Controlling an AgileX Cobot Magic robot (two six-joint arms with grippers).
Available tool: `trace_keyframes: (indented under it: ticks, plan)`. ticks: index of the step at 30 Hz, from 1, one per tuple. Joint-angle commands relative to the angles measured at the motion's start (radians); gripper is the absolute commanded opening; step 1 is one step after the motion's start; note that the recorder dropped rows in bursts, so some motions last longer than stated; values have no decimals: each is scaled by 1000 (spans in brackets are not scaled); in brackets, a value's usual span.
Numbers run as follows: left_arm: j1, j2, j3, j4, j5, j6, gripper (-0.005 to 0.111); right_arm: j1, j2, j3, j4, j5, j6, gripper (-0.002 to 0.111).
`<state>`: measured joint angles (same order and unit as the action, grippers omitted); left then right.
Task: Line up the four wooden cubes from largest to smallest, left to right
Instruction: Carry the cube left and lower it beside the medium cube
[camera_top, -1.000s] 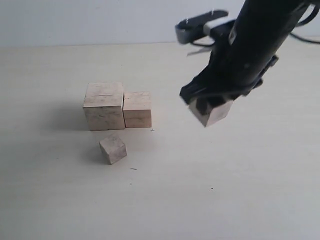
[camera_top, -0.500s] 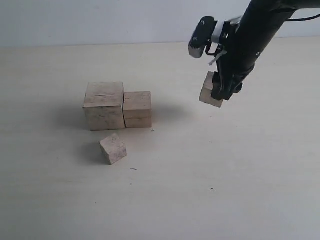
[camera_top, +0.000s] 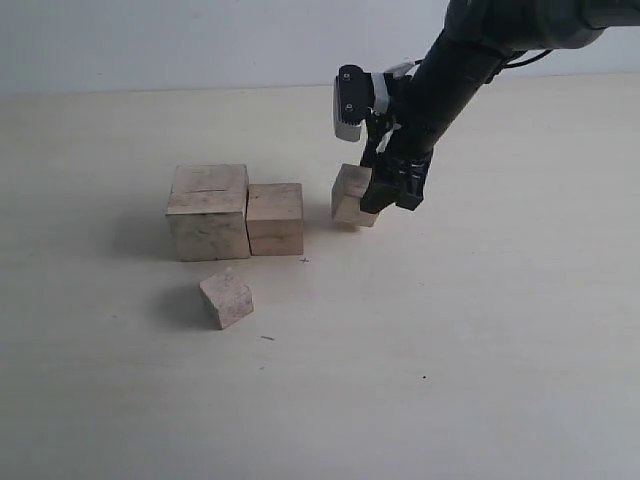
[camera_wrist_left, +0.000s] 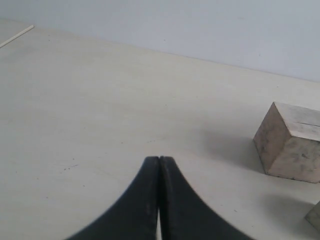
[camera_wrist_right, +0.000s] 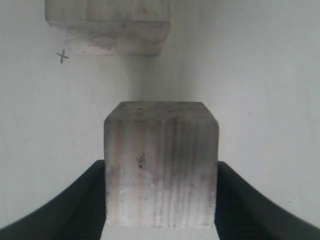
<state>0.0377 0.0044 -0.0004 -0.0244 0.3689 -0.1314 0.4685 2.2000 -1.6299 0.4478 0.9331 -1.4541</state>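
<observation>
Between the fingers of my right gripper (camera_top: 388, 192) sits a small cube (camera_top: 350, 195), clamped on two opposite faces, just right of the second-largest cube (camera_top: 275, 218), low at the table (camera_top: 480, 350); contact unclear. Judged light, rigid wood: flat sides grip well. My left gripper (camera_wrist_left: 159, 200) is pressed closed, empty. Surface flat, pale; wall plain.

We see the exterior view in bright, even, diffuse light with no glare; the pale table (camera_top: 480, 350) is nearly washed out, and soft grey shadows spread to the left of the largest cube (camera_top: 208, 212) and the smallest cube (camera_top: 226, 297). The left wrist view is a little hazy, and the left gripper (camera_wrist_left: 159, 160) shows as flat black with hardly any detail. In the right wrist view we find the held cube (camera_wrist_right: 161, 135) sharp enough to show its grain, while the second-largest cube (camera_wrist_right: 107, 25) beyond it is softer and the fingers (camera_wrist_right: 65, 205) of the right gripper (camera_wrist_right: 161, 170) are dark and blurred.
</observation>
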Motion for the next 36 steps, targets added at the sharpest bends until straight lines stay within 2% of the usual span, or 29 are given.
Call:
trace_keyframes:
  ticks: [1,8,14,26,29,31,34,35,36]
  plan:
    - [-6,-4,0,2,-4,-2,0,-3,13,-13,53,16,-11,0]
    - [-6,-4,0,2,-4,-2,0,39,19,-13,67,13,-30,0]
    - [-6,-4,0,2,-4,-2,0,77,47,-13,-17,15,-7,0]
    - [-6,-4,0,2,-4,-2,0,90,58,-13,-14,5,15,1]
    - [-6,-4,0,2,-4,-2,0,90,58,-13,-14,5,15,11]
    - [-6,-4,0,2,-4,-2,0,90,58,-13,-14,5,15,22]
    - [-6,-4,0,2,-4,-2,0,90,58,-13,-12,5,15,42]
    - [-6,-4,0,2,-4,-2,0,90,56,-13,-4,3,15,55]
    - [-6,-4,0,2,-4,-2,0,90,56,-13,-2,0,15,60]
